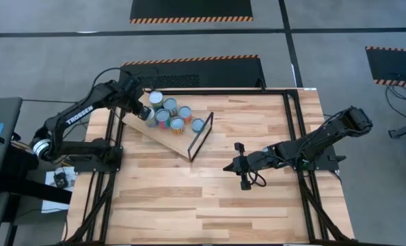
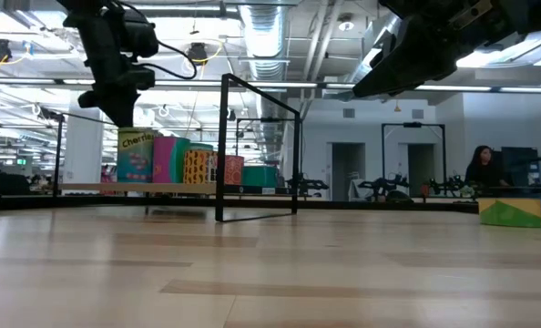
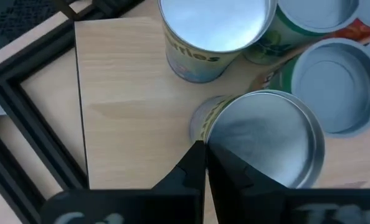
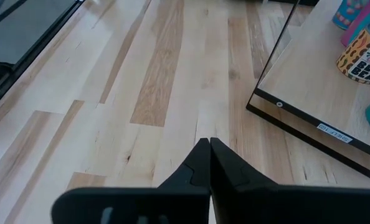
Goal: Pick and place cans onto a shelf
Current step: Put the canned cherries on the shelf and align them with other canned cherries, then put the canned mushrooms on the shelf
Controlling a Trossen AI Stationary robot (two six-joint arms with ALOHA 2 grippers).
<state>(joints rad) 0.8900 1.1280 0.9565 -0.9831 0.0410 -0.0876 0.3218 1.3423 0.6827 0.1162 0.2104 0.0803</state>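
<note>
Several cans (image 1: pixel 170 113) stand upright in a cluster on the tilted light-wood shelf (image 1: pixel 169 139), whose black frame (image 1: pixel 201 137) rises at its right end. My left gripper (image 3: pixel 205 152) is shut at the cluster's left edge, right beside a silvery-topped can (image 3: pixel 266 140); a yellow can (image 3: pixel 213 25) stands just beyond. In the low view the left arm (image 2: pixel 116 82) comes down over the yellow can (image 2: pixel 136 155). My right gripper (image 1: pixel 234 166) is shut and empty above the table's middle. My left gripper's shut fingertips (image 3: pixel 197 155) come from above, pointing down, at the rim of the silvery-topped can's left side (image 3: pixel 211 124). I cannot tell whether they touch it. The can stands upright on the shelf.
The shelf lies slanted at the table's far left, its frame end toward the middle (image 4: pixel 278 56). A black rail frame (image 1: pixel 288 130) runs around the tabletop. Bare planks (image 1: pixel 210 198) spread across the table's near half. A person shows beyond the table, and a green can stands on the table at the right.
</note>
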